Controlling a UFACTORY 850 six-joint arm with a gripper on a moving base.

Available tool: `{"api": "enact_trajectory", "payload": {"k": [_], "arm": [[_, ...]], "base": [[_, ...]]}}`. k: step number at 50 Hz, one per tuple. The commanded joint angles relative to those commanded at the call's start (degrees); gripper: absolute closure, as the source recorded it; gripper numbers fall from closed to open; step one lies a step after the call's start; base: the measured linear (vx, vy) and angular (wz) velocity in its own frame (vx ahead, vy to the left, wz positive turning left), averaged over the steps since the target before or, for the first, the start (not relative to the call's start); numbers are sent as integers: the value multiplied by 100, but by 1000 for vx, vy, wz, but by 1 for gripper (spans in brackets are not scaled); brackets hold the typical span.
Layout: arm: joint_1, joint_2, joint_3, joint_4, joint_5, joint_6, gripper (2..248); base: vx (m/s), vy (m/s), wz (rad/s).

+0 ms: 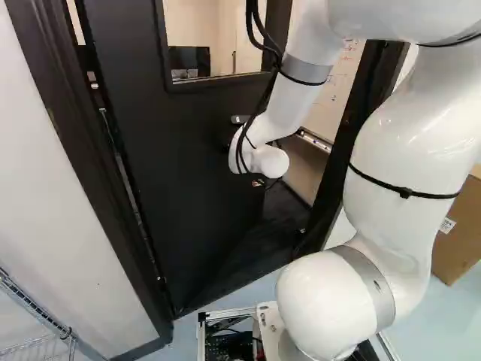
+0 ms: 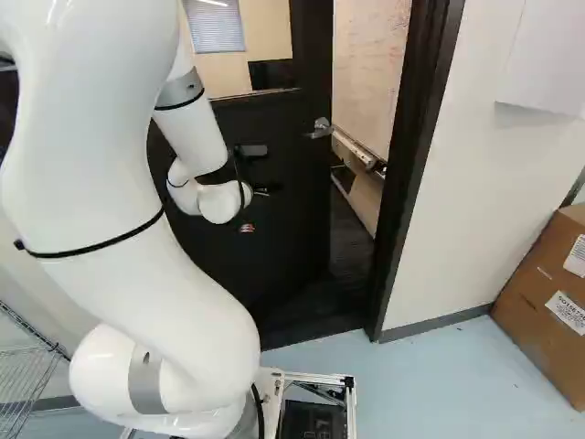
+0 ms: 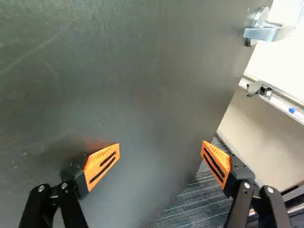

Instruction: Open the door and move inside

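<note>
Black door [image 1: 195, 150] | long axis upright | ajar, free side pointing inward | fingers [image 3: 101, 166] spread wide apart

So the floor here is two kinds. Up front it's smooth pale blue [image 2: 439, 375], and there's a brown cardboard box [image 2: 544, 297] sitting right on it at the right of the right base view — white labels on its side, one corner close to the wall [image 2: 466, 229]. Past the black door [image 2: 274, 178] it switches to dark striped carpet [image 3: 194, 204]. There's also a narrow whiteboard tray [image 3: 281, 102] in there, with a small blue thing [image 3: 291, 110] on it — too tiny to tell what — and a gray clip-like piece [image 3: 258, 89] at its near end.
</note>
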Motion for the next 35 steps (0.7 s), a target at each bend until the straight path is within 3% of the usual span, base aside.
{"api": "enact_trajectory", "payload": {"k": [35], "arm": [[571, -337, -374, 181, 0, 0, 3]], "base": [[0, 0, 0]]}}
